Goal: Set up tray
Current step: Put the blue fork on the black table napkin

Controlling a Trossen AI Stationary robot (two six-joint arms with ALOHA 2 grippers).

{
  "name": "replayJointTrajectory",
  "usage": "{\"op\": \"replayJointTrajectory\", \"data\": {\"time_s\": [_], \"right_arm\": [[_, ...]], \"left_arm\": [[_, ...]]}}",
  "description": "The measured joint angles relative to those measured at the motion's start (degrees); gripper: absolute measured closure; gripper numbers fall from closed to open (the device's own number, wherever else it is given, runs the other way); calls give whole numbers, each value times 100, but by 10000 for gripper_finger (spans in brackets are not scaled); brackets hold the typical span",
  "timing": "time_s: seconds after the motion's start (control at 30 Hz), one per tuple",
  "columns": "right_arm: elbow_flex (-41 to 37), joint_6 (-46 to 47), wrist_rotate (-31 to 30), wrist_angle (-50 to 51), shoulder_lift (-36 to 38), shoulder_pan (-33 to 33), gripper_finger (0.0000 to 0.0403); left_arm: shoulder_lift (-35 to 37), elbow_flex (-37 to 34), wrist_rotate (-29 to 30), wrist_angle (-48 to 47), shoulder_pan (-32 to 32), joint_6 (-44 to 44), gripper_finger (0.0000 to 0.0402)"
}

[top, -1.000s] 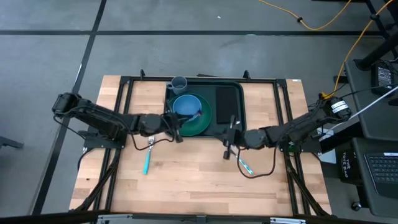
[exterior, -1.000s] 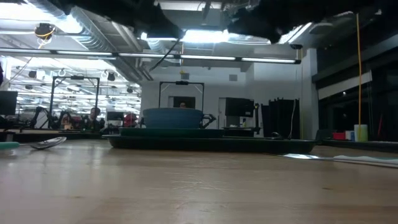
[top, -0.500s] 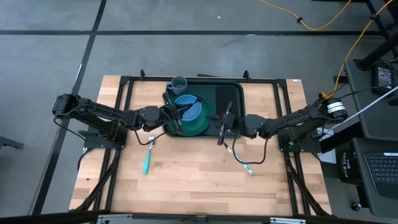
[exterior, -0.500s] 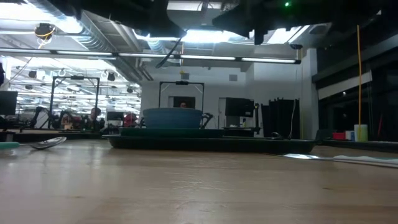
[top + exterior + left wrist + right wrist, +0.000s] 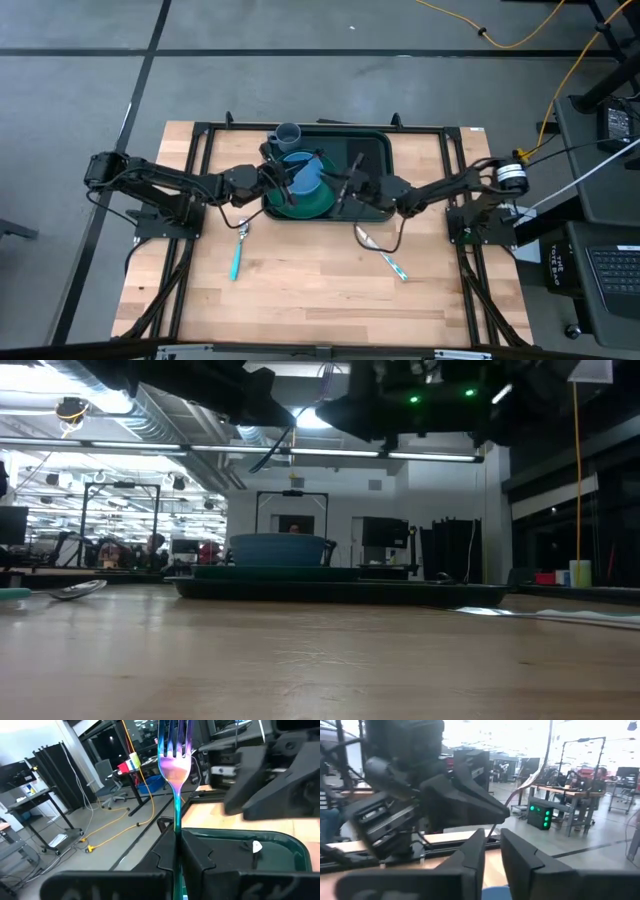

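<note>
The dark green tray [image 5: 368, 170] lies at the table's far middle. It carries a round green plate [image 5: 322, 203], a blue bowl [image 5: 303, 177] and a flat black rectangle [image 5: 372, 152]. In the low view the tray [image 5: 340, 591] shows the bowl [image 5: 280, 550] above its rim. My left gripper [image 5: 287, 187] hovers over the plate and bowl, shut on a fork [image 5: 175, 755] with iridescent tines. My right gripper [image 5: 343, 190] hangs over the tray's middle, facing the left one, its fingers [image 5: 470, 855] a narrow gap apart with nothing between them. My left gripper [image 5: 176, 837] pinches the fork's slim handle [image 5: 177, 822] between its two fingers. The fork runs across the fingers and sticks up above them. Its tines [image 5: 175, 740] point up, lifted clear of everything.
A grey-blue cup [image 5: 288, 133] stands at the tray's far left corner. A teal-handled spoon [image 5: 238, 252] lies on the wood near the left arm. A teal-handled knife [image 5: 383, 255] lies near the right arm. The near half of the table is bare wood.
My right gripper has moved from the wood on the near side of the tray toward the far edge and left, and now hangs over the tray close to the left gripper. My left gripper has moved toward the far edge, from the plate's near rim to over the bowl.
</note>
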State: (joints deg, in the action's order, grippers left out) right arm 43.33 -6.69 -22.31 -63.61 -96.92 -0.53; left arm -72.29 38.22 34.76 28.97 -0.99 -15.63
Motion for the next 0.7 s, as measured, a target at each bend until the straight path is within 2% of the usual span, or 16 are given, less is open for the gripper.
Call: {"op": "replayJointTrajectory", "data": {"time_s": [0.2,0.37,0.7], "right_arm": [[445,-98,-2,3,-340,72,276],[560,-96,0,-5,-361,73,244],[562,553,-2,-59,-361,218,231]], "left_arm": [[0,0,4,0,2,-14,397],[0,0,20,0,2,-93,396],[0,0,20,2,2,-119,397]]}}
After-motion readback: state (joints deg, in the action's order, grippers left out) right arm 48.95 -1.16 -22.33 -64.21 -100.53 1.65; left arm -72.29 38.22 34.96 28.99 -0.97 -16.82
